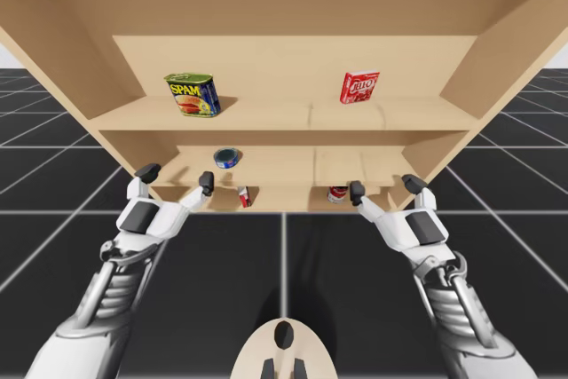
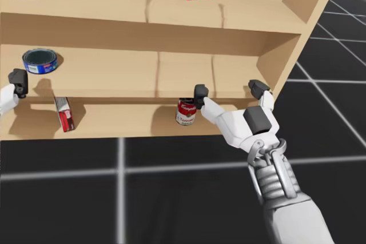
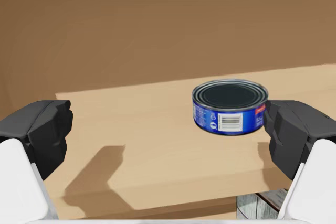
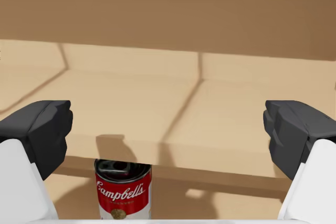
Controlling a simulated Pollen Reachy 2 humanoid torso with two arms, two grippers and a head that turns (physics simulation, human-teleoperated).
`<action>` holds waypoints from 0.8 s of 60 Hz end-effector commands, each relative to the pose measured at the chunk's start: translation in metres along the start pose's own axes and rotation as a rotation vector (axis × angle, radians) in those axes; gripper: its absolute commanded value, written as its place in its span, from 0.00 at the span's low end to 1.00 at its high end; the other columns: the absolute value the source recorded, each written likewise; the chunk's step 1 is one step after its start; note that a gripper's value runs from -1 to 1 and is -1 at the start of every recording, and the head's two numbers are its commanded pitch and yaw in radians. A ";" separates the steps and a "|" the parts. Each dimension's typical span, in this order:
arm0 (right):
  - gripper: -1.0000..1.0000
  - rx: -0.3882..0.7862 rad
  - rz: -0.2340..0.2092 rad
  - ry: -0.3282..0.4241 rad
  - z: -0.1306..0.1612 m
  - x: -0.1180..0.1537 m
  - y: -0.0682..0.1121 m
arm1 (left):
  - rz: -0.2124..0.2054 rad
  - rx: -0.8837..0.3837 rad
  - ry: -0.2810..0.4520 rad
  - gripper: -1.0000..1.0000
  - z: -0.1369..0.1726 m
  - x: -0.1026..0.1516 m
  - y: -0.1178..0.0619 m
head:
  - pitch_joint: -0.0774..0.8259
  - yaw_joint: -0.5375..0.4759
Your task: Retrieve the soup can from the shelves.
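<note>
Expect a stiff, smooth-sided soup can [image 4: 123, 195], likely weighty for its size if full and a little slick on the label. No give under pressure, so no fear of crushing, though a tall round body can roll or tip if nudged off centre. Best taken across the middle of the round wall, one finger on each opposite side, below the top rim and above the base.

Stands upright on the bottom shelf, below the right gripper [image 4: 168, 129] and nearer its inner finger than its outer one. Tucked back under the front edge of the middle shelf [image 4: 220, 124], with only the top half peeking out beneath that edge in the right wrist view.

Right gripper spread wide, holding nothing, level with the middle shelf rather than with the can. Cannot tell whether its fingertips brush the shelf edge. Probably needs lowering before reaching in.

Left gripper [image 3: 168, 129] likewise spread wide and empty. Ahead of it, close to one finger but not pinched, a flat blue tin [image 3: 230, 106].
</note>
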 end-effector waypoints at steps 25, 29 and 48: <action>0.00 0.059 -0.077 0.088 0.056 0.003 0.036 | 0.011 0.005 -0.007 0.00 0.002 0.002 0.000 | 0.73 0.31; 0.00 0.069 -0.062 0.099 0.057 -0.008 0.038 | 0.010 0.005 -0.007 0.00 0.002 0.002 0.000 | 0.73 0.31; 0.00 0.082 -0.117 0.182 0.021 -0.054 0.041 | 0.010 0.006 -0.003 0.00 0.001 0.001 0.001 | 0.73 0.32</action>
